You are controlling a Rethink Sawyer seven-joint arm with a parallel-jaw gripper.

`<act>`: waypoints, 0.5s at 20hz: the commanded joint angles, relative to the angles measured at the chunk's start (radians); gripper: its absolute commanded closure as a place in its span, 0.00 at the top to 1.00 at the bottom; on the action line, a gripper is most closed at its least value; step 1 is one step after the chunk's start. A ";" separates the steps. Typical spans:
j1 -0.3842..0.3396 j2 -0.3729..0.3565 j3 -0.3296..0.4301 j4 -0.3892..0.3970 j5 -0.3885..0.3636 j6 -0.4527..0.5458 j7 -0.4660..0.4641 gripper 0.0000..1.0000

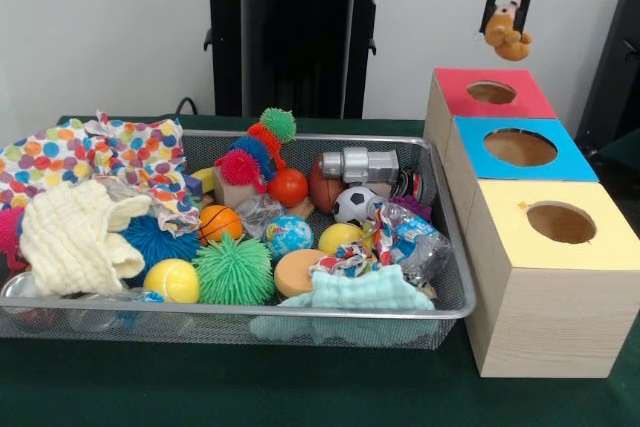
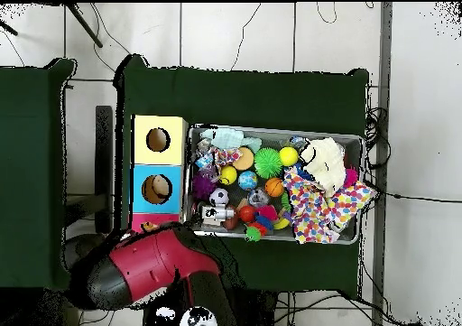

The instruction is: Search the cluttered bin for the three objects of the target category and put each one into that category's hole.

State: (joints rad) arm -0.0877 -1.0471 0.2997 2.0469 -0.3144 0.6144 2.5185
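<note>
The gripper [image 1: 508,19] hangs high above the red-topped hole [image 1: 491,92], and its two dark fingers are closed around a small orange-brown plush toy [image 1: 508,35], which dangles free in the air just over the wooden box [image 1: 545,317]. The toy is not yet inside; it is a little to the right of the hole's middle in the front view, so I judge that the arm needs only a small correction, or perhaps none, before it lets go. In the overhead view the red and black arm [image 2: 149,268] covers most of the red compartment, and the toy and the hand cannot be seen there. How many plush toys are already in the box I cannot tell, because the inside of the hole is hidden. In the bin [image 1: 300,314] I cannot pick out another plush animal with certainty: there are spiky rubber balls [image 1: 233,269], a small soccer ball [image 1: 353,204], a dotted cloth [image 1: 110,157] and a pale yellow knitted cloth [image 1: 75,237], and these cloths may cover something. So this delivery seems nearly done, and any toys that remain will probably need a search under the clutter.
</note>
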 commanded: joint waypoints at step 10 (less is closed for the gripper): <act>-0.014 0.201 -0.041 -0.116 -0.097 -0.109 0.011 0.00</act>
State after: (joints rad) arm -0.0774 -0.9301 0.2820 2.0026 -0.3489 0.5985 2.5185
